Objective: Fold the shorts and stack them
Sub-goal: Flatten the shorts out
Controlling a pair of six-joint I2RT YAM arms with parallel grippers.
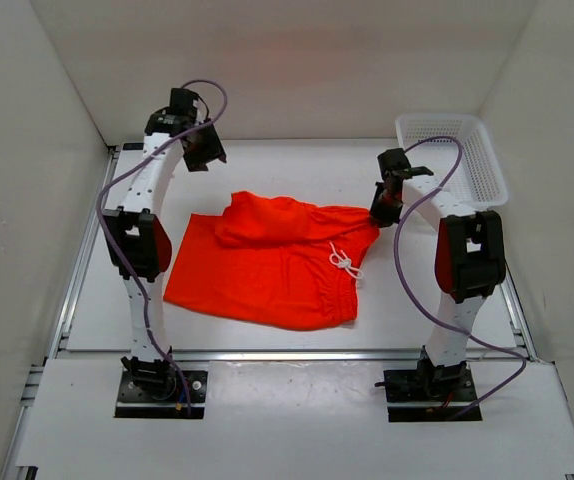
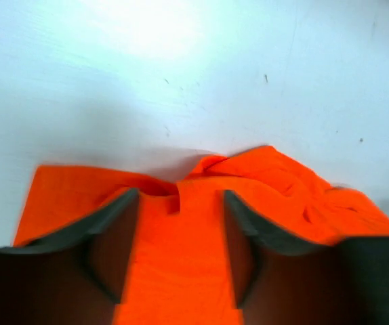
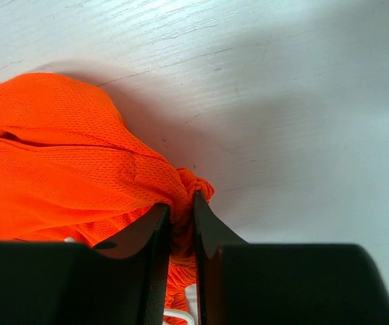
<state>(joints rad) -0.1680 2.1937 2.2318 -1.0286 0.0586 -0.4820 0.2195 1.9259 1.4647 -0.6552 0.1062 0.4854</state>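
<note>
The shorts [image 1: 267,275] lie in the middle of the worktop [image 1: 307,165]. They are partly folded, with one flap of fabric laid over their far part. The white drawstring [image 1: 344,262] shows near their right side.

The right end effector [image 1: 385,208] is clamped on the far right corner of the shorts, at the gathered waistband. In the right wrist view the fabric is pinched in the narrow gap between its fingers. The left end effector [image 1: 205,150] hangs above the far left of the worktop with its fingers apart and holds nothing. The shorts are near it but not touching it.

We judge that the step in hand is the next fold, and that it needs a second grip. To do it well, we would lower the left end effector onto the far left edge and take all the layers there, not only the top flap. Then both sides should rise together, with the fabric a little taut between them, so that the flap does not slide. The drawstring could drag outside the fold, so we would watch it. The white basket [image 1: 487,175] stands close behind the right arm, which should keep away from it.
</note>
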